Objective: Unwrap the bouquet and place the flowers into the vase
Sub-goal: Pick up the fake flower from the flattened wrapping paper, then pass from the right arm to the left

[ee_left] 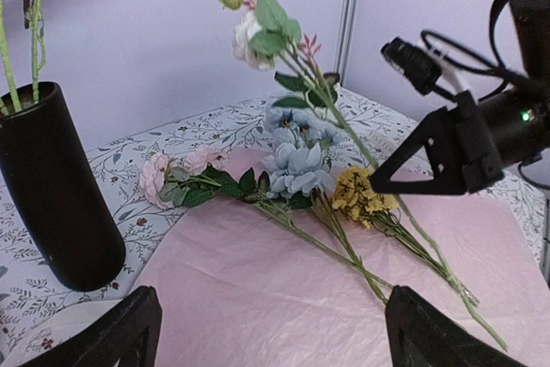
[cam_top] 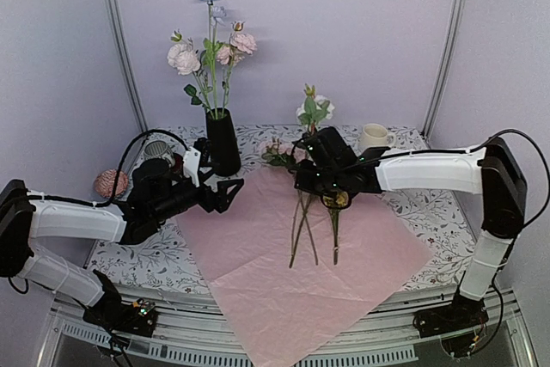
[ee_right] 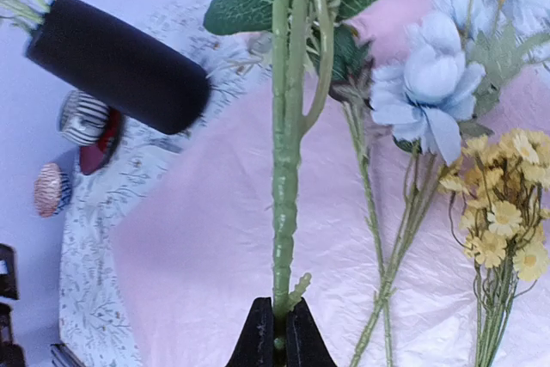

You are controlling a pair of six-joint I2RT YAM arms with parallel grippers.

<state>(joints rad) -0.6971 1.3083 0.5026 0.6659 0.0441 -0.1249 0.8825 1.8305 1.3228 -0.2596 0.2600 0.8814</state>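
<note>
Right fingers (ee_right: 279, 333) clamp one flower stem (ee_right: 284, 195) at centre frame, over three flower sprigs (ee_left: 296, 169) lying on pink paper (cam_top: 284, 298). Left fingers (cam_top: 225, 195) gape empty beside the one black vase (cam_top: 223, 143); one mug (cam_top: 374, 137) stands upper right.

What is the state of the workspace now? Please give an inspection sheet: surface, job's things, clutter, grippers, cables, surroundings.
Surface: table under a floral cloth; pink wrapping paper spread open on it.
Job's things: black vase upright, with several flowers in it; other flowers lie on the paper.
Clutter: white mug, striped cup, pink ball, all off the paper.
Grippers: left gripper open, empty; right gripper shut on one green stem.
Cables: black cables loop over both arms.
Surroundings: plain pale walls, two metal posts.
</note>
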